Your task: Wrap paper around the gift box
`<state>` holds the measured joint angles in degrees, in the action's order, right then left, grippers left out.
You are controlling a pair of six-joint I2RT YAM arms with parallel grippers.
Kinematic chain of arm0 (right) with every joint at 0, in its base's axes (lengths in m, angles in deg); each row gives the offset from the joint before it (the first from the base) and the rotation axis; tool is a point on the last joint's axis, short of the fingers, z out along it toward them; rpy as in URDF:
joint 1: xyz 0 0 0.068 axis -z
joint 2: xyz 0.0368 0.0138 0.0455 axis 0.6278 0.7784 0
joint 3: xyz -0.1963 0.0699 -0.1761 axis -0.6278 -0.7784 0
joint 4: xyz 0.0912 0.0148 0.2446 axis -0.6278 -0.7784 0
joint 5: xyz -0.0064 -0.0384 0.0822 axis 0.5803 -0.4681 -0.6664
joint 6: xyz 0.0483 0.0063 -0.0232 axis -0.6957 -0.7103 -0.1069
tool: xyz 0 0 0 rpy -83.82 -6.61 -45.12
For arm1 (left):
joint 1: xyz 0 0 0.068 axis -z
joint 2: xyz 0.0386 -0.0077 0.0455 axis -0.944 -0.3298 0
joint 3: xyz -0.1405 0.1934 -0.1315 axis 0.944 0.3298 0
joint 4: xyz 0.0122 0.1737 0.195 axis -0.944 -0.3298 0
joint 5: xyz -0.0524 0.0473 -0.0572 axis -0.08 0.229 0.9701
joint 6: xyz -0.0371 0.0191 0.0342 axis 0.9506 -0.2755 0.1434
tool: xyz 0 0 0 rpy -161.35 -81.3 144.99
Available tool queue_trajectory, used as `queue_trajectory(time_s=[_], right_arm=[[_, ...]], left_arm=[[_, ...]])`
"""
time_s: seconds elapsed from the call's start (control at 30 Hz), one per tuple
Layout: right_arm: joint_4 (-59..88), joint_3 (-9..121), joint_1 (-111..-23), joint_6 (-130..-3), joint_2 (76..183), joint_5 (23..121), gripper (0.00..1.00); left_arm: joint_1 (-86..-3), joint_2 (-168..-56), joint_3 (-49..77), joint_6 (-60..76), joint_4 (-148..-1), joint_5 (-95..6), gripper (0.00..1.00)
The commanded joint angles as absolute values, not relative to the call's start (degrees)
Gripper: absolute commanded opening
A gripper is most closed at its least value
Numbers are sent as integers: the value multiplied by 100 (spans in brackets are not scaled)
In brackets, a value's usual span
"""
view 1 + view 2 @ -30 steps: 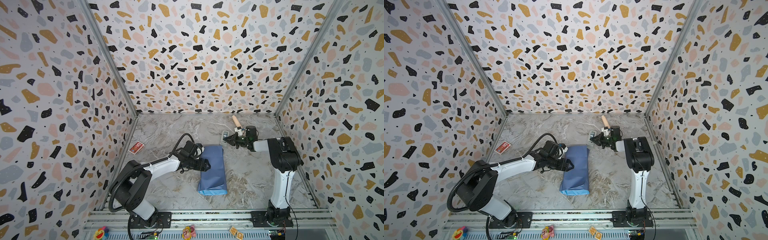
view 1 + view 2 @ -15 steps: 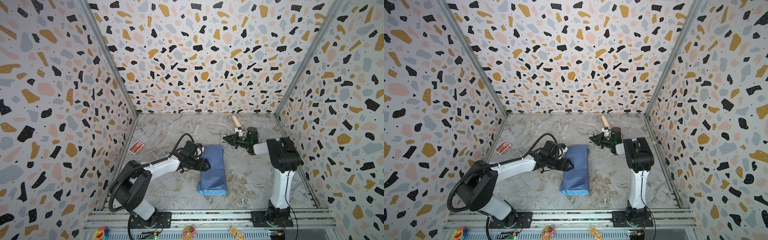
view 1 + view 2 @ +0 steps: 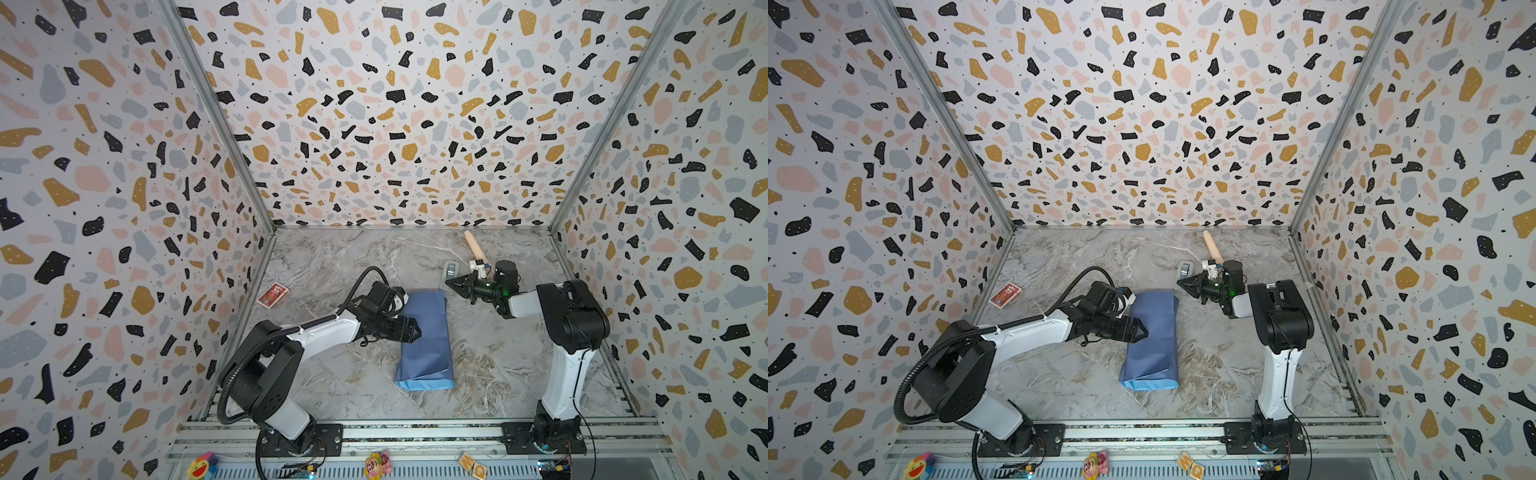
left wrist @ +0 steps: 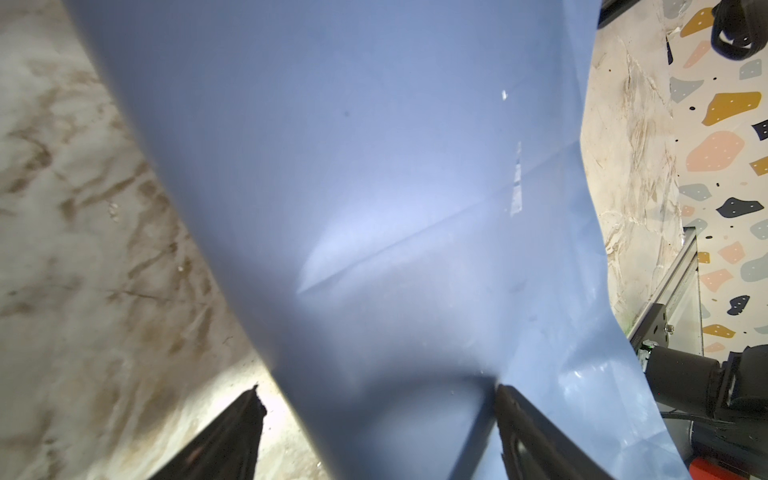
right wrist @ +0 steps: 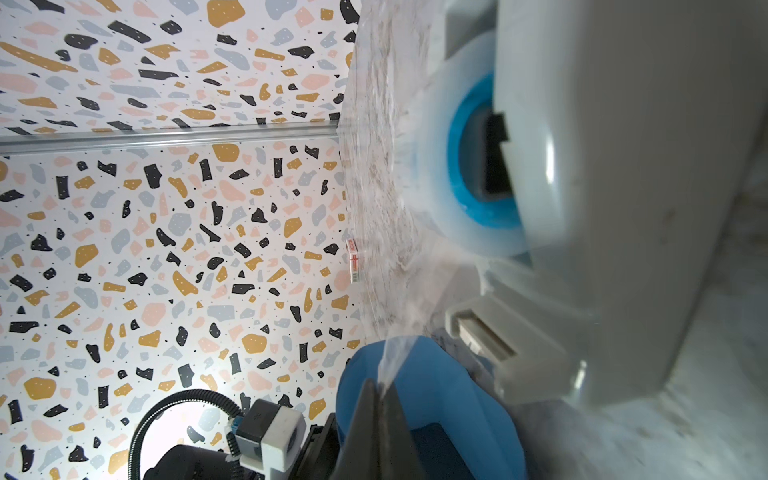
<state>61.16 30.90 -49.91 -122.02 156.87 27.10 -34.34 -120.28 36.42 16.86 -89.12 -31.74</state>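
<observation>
The blue paper (image 3: 428,345) (image 3: 1154,345) lies folded into a long bundle mid-table. It covers the gift box in both top views. A dark navy face of the gift box (image 5: 432,451) shows inside the paper's (image 5: 419,395) open end. My left gripper (image 3: 415,330) (image 3: 1144,330) (image 4: 376,397) is open at the bundle's left edge. One of its fingers rests on the paper (image 4: 353,166) and the other is over the table. My right gripper (image 3: 448,284) (image 3: 1179,284) (image 5: 380,388) is shut on a clear tape strip (image 5: 395,353) that runs from the grey tape dispenser (image 3: 450,272) (image 3: 1185,270) (image 5: 623,208).
A red card pack (image 3: 272,295) (image 3: 1005,295) (image 5: 353,259) lies near the left wall. A wooden-handled tool (image 3: 474,247) (image 3: 1212,247) lies at the back, behind the right wrist. Patterned walls close in three sides, and a metal rail (image 3: 415,432) with small toys runs along the front.
</observation>
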Motion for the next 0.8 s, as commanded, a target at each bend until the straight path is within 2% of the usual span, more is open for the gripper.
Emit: queue_trajectory(time_s=[0.0, 0.77], right_arm=[[6283, 2997, -5115, -12166, 15410, 2401, 0], [5310, 2930, -4987, -11224, 16019, 2823, 0]], left_arm=[[-3436, -12392, 3856, 1560, -9530, -3952, 87], [-3436, -12418, 3809, 1560, -9561, -3928, 87]])
